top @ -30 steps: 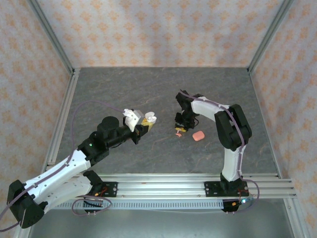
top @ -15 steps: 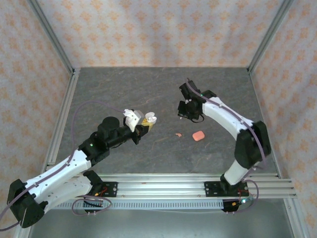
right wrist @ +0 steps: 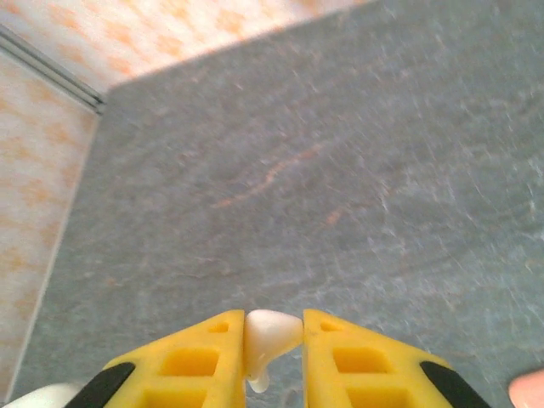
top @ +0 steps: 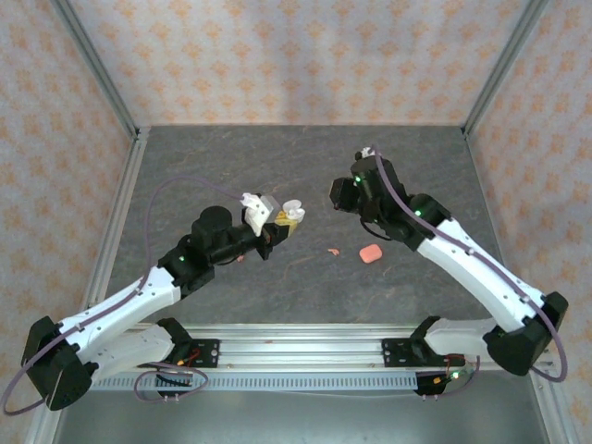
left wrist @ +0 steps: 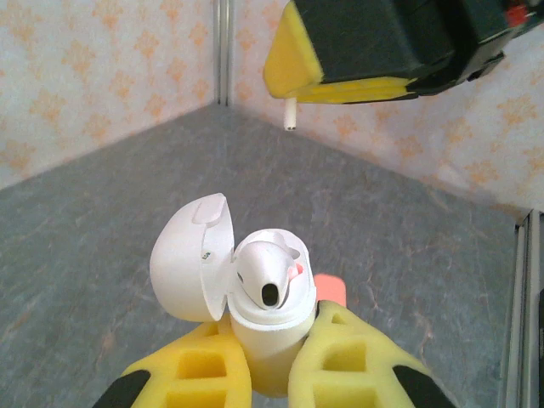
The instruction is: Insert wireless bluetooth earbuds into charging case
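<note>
My left gripper (left wrist: 272, 333) is shut on the body of a white charging case (left wrist: 270, 327), held upright with its lid (left wrist: 191, 259) swung open to the left. One white earbud (left wrist: 265, 276) sits in the case. In the top view this gripper (top: 277, 228) holds the case (top: 291, 214) above mid-table. My right gripper (right wrist: 272, 327) is shut on a second white earbud (right wrist: 272, 333), stem down. It hangs just right of the case in the top view (top: 337, 196). In the left wrist view it is above the case, with the earbud's stem (left wrist: 290, 113) poking out below.
A salmon-pink earbud (top: 332, 251) lies on the grey table (top: 231, 166), with a closed pink case (top: 371, 252) just to its right. That pink case also peeks out behind the white one (left wrist: 331, 289). Aluminium frame posts and patterned walls ring the table.
The right arm has risen from beside the pink earbud and swung back and towards the white case, its elbow stretching out to the right. The left arm has pushed the case a little rightward.
</note>
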`<state>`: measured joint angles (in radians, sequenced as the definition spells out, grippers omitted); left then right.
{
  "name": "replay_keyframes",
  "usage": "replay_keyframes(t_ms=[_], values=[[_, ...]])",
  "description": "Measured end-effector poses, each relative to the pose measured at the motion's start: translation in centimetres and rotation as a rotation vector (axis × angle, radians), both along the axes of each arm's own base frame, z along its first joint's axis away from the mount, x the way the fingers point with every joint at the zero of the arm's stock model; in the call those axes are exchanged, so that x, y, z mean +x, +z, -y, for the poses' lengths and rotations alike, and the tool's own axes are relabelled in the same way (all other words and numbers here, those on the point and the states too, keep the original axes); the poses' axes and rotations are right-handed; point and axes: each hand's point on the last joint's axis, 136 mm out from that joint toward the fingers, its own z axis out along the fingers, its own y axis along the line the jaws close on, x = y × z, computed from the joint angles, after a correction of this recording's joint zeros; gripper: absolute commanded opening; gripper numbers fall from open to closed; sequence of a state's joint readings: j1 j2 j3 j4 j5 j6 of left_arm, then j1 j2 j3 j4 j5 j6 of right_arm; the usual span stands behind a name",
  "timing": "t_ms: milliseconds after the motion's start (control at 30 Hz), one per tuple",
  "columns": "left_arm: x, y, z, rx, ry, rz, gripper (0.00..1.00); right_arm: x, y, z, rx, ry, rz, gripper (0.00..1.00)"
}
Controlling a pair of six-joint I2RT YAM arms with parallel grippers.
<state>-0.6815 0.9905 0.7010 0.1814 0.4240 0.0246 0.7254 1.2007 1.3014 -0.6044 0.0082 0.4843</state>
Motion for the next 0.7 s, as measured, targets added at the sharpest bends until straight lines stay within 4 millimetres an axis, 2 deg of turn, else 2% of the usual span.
replay_keyframes(t_ms=[167,333,467,700], values=[[-0.2,1.0,0.6,-0.027,-0.028,0.032,0.0,-2.0,3.4,-0.7,0.069,0.049,0.116,0.19],[0.0,2.1,0.9,-0.036,-0.039,0.053,0.0,-3.9,5.7,-1.9,0.122,0.111,0.188,0.19],[-0.3,3.2,1.3,-0.052,-0.055,0.071,0.0,-4.7,6.2,-2.9,0.123,0.156,0.214,0.19],[-0.4,3.3,1.4,-0.055,-0.061,0.073,0.0,-5.2,5.6,-4.2,0.091,0.211,0.228,0.19]])
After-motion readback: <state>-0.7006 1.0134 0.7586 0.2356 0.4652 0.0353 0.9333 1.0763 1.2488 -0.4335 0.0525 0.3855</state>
